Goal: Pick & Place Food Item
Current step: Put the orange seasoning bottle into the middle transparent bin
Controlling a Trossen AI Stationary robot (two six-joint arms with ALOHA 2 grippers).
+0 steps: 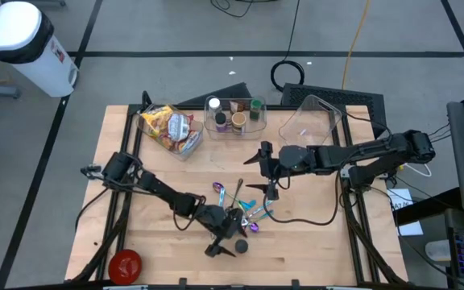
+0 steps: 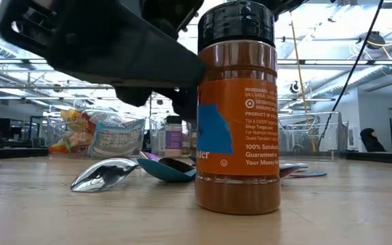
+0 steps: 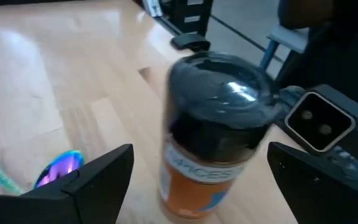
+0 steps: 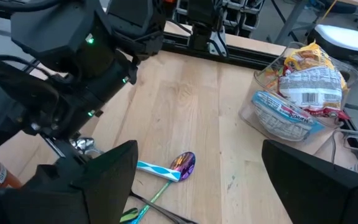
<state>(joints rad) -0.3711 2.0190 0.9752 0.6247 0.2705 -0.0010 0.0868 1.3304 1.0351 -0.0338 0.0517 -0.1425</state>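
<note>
A spice jar with a black lid and an orange label stands upright on its base on the wooden table, near the front edge. The high view shows its dark lid, and the low view shows the jar close up. My left gripper is open and low over the table. Its two fingers stand on either side of the jar, with a gap at each side. My right gripper hangs open above the table's middle with nothing between its fingers.
Several coloured spoons lie just beyond the jar. Along the far edge stand a clear bin of snack bags, a bin of small jars and an empty clear bin. A red round object lies at the near left corner.
</note>
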